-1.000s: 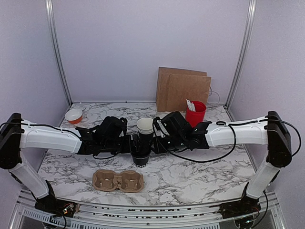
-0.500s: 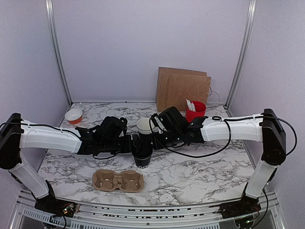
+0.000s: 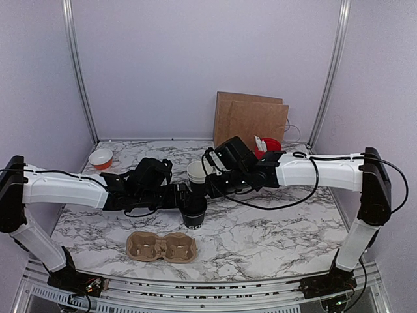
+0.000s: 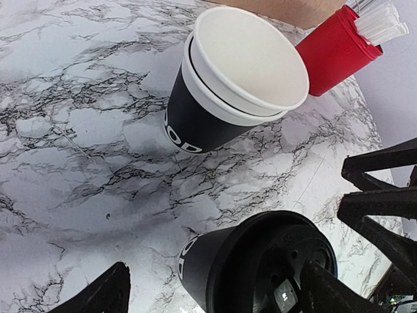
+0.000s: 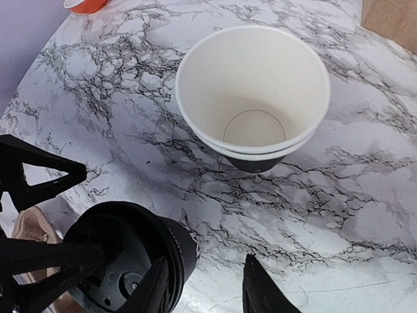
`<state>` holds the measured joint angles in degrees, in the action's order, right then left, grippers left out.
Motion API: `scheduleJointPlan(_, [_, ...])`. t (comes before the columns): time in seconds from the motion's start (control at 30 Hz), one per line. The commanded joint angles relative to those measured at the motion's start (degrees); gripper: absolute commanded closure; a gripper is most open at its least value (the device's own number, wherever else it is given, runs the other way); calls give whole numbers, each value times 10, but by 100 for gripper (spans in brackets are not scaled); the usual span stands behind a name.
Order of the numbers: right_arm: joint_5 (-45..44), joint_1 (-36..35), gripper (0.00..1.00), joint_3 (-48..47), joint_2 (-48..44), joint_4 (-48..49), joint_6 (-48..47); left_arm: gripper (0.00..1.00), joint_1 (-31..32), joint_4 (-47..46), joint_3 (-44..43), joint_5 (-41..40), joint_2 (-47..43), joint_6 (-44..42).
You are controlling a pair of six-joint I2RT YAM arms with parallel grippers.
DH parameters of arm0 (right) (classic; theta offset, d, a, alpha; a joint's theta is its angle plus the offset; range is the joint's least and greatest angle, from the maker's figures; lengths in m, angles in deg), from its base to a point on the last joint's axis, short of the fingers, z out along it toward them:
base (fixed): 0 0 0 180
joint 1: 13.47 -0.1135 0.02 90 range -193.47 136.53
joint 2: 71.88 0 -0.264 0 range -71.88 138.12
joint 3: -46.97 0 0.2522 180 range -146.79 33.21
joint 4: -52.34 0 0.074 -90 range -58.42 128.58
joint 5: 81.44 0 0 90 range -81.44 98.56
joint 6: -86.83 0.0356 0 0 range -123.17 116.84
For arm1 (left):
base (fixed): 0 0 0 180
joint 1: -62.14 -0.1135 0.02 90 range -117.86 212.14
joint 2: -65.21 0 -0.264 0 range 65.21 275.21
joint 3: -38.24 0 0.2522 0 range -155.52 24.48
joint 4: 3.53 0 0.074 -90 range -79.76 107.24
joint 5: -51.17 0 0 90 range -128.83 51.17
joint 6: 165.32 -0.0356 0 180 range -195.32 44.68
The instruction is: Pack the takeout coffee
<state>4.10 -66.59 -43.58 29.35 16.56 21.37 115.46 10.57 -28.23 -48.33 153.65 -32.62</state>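
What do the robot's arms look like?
The left arm and right arm are smooth white tubes with chunky black joints. Thin black cables loop along them. The left end effector and right end effector are black, with pointy fingers.

The lidded black cup (image 3: 193, 212) is hemmed in. The left gripper (image 4: 215, 266) straddles it with fingers spread, the right gripper (image 5: 207, 259) crowds its right rear, and the stacked cups (image 3: 197, 171) stand just behind. Bare table (image 3: 273, 222) lies to its right, and a marble strip separates it from the cardboard carrier (image 3: 161, 246) in front.
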Motion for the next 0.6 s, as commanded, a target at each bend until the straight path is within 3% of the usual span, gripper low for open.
scheduleJointPlan(0.0, [-13, 3, 62, 23, -60, -12, 4, 9, 6, 7, 1, 6, -25, -17])
scheduleJointPlan(0.57, [-1, -31, 62, 89, -104, 16, 33, 9, 8, 8, 3, 12, 15, -5])
